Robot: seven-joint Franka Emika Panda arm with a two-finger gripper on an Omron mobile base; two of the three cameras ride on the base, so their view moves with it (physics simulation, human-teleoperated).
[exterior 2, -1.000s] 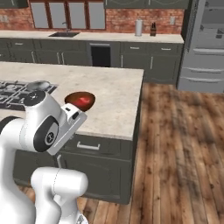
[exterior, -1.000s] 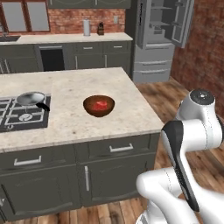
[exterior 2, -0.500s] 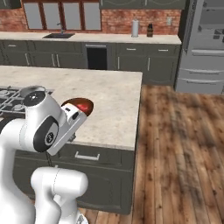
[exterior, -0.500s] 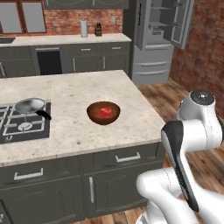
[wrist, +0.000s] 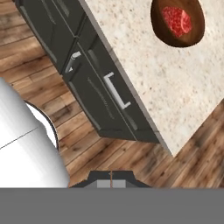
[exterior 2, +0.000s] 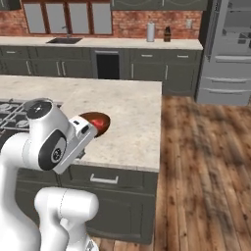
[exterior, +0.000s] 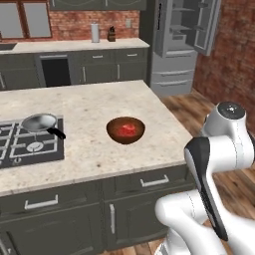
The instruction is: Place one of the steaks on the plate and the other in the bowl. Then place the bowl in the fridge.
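The dark reddish-brown bowl (exterior: 125, 130) stands on the island counter (exterior: 89, 114) near its right end, with one red steak (exterior: 127, 129) lying inside. In the hand view the bowl (wrist: 186, 39) and its steak (wrist: 177, 21) sit at the top right, far from my gripper (wrist: 111, 177), whose dark tips meet at the bottom edge, shut and holding nothing. My arm hides part of the bowl (exterior 2: 98, 121) in the right base view. The grey fridge (exterior: 182, 45) stands at the back right with its upper doors open. The blue plate and the other steak are out of view.
A silver pan (exterior: 42, 122) with a black handle rests on the stove (exterior: 25, 144) left of the bowl. Dark-grey drawers (wrist: 105, 92) run under the counter edge. Wood floor (exterior 2: 206, 162) stretches between the island and the fridge (exterior 2: 230, 49).
The whole scene has shifted in both base views, so the base has driven. The bowl has stayed in place on the counter. My arm keeps its folded pose.
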